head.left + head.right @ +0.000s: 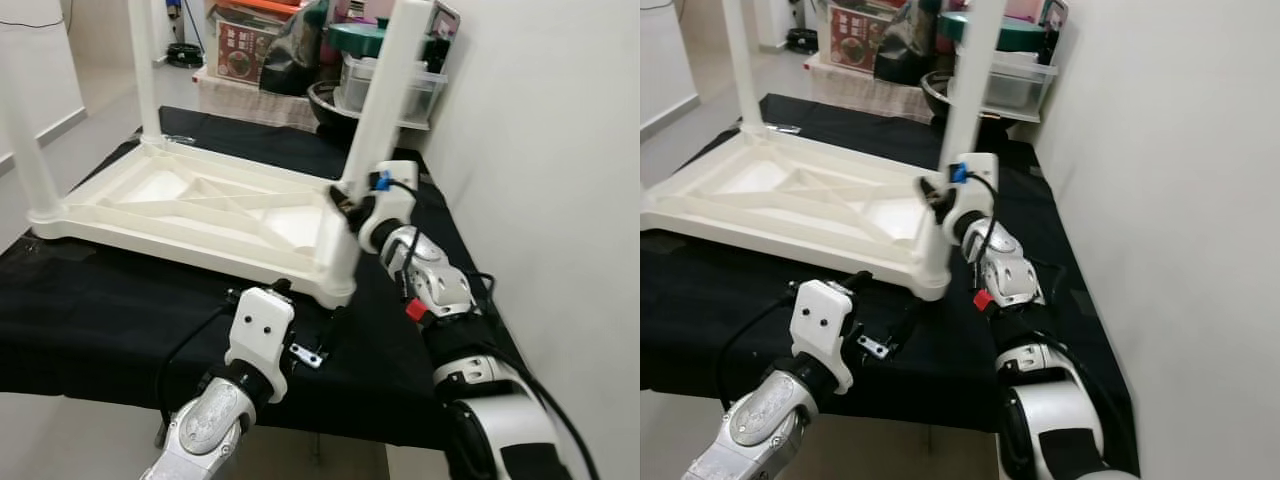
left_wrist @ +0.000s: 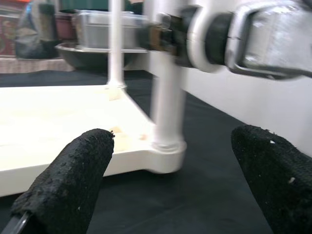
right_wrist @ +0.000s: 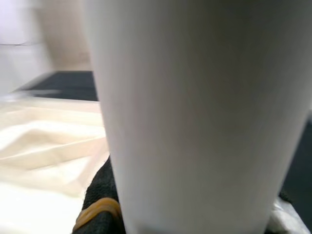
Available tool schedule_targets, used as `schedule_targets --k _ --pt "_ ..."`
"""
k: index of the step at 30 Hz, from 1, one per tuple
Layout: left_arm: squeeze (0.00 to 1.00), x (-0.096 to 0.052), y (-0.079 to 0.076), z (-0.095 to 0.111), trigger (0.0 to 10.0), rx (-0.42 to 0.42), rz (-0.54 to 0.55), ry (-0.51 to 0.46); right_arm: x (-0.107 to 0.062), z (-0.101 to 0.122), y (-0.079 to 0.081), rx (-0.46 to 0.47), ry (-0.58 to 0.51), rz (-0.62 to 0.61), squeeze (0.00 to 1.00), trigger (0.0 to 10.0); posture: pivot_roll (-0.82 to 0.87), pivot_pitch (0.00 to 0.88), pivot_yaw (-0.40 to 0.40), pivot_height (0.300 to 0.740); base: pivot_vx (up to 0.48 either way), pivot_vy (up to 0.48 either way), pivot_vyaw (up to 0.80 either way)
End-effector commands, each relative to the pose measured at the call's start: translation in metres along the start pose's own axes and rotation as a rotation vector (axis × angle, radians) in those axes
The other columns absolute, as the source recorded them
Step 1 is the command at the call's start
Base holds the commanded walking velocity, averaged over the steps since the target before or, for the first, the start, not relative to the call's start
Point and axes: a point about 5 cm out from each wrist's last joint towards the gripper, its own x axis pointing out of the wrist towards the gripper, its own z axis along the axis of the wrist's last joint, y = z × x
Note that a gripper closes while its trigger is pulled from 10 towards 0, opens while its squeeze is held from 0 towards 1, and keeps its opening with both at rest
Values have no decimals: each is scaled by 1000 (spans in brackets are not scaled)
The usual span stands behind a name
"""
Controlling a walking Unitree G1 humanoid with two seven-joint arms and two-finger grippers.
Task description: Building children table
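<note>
We see desk (image 1: 90, 310) draped in black cloth, set close against plain white wall (image 1: 540, 120) on right. Pale floor (image 1: 95, 110) on left, running back along white wall with skirting board (image 1: 40, 130). Behind desk we note cluttered low shelf (image 1: 250, 100): clear plastic bin (image 1: 395, 85), dark round bowl (image 1: 325, 100), printed box (image 1: 240, 50). Light even, soft, indoor.

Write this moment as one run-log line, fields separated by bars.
right gripper: shut on table leg | left gripper: open, near tabletop corner | tabletop: upside down on black cloth
</note>
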Motion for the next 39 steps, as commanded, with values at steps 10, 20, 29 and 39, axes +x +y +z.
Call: schedule_targets --k 10,20,29,39 --pt "0 1 -2 0 10000 2 -13 1 -18 -30 2 153 97 -280 0 10000 136 16 -179 740 0 0 0" --pt "0 2 -2 -2 10000 -4 -10 5 -1 6 19 200 -61 198 0 10000 127 13 -178 740 0 0 0" --pt "0 2 -2 0 10000 -5 -13 0 -27 15 20 226 33 910 0 10000 126 10 -180 740 0 0 0" --pt "0 2 -2 1 10000 -3 -13 -1 -51 1 41 54 134 1426 0 9098 144 13 -186 740 0 0 0"
